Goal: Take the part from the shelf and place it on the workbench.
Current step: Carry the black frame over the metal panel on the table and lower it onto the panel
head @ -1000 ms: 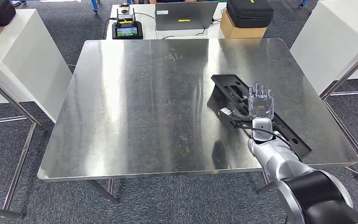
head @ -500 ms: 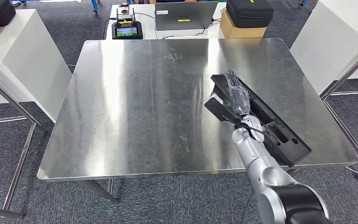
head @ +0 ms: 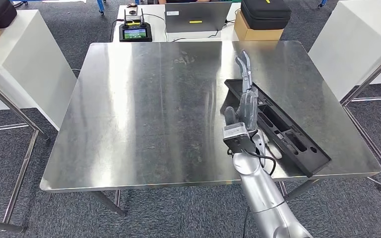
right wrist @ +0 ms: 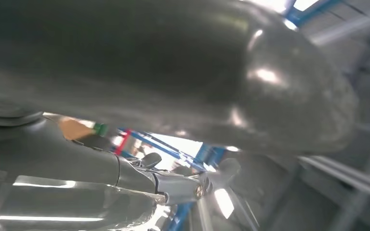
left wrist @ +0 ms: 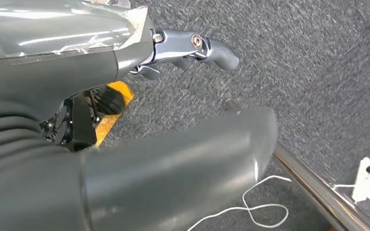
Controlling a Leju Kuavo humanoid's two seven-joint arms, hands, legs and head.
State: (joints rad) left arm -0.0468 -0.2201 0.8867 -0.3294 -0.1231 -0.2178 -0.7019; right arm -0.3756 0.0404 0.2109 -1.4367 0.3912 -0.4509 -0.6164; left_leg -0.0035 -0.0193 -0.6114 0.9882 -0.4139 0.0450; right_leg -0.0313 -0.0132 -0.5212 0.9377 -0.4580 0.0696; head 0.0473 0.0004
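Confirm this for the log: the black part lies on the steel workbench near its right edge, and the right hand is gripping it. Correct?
Not quite. The black part does lie on the workbench near its right edge, but the right hand is not gripping it: the head view shows the hand raised beside it, fingers straight, holding nothing.

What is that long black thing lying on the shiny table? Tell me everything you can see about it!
The long black part looks like a moulded plastic tray or bracket, matte and dark. It has raised edges and several slots and cut-outs along its length, with a small round hole near the near end. It lies flat on the steel workbench, slanted, on the right side, its near end close to the front edge. The right robot hand is raised in front of its left side with fingers stretched out, not gripping it; whether they touch is unclear.
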